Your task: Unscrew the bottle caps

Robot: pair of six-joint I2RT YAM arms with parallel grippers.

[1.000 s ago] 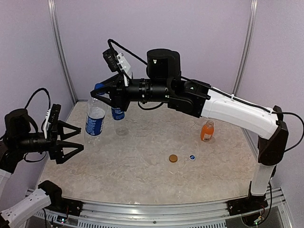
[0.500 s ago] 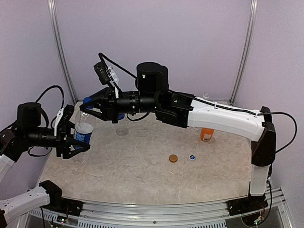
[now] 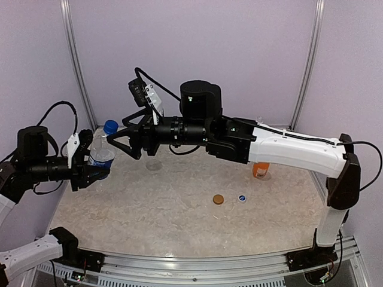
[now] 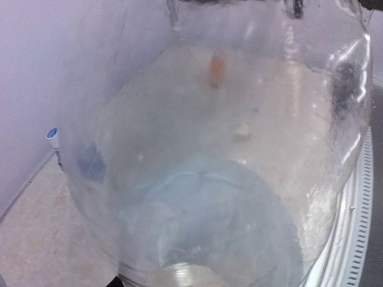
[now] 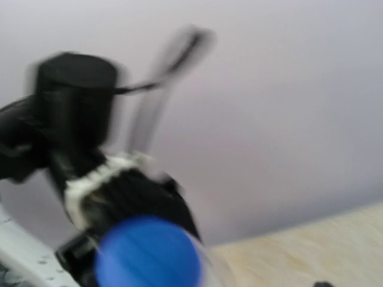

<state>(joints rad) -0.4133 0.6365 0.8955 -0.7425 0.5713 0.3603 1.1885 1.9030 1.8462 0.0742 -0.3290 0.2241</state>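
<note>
— Since two caps lie loose on the table (image 3: pixel 179 224), an orange-brown cap (image 3: pixel 218 199) and a small blue cap (image 3: pixel 242 198), both well to the right of the labelled bottle (image 3: pixel 102 156), what do we work on?

— We work on that labelled bottle. It hangs tilted, off the tabletop, with the left gripper (image 3: pixel 90 171) clamped round its lower body.

— How do we expect it to handle?

— We judge it light, thin-walled and slick. If we squeeze hard it dents, and if we squeeze softly it spins in the grip. So we hold it low on the body and turn only its big blue cap (image 3: pixel 111 127), which is stiff.

— And the right gripper (image 3: pixel 119 135)?

— Its jaws stand apart just to the right of the bottle's cap, and we see no contact. Far to the right of the bottle, behind the arm, stands the orange bottle (image 3: pixel 260 169), its top hidden from us.
</note>
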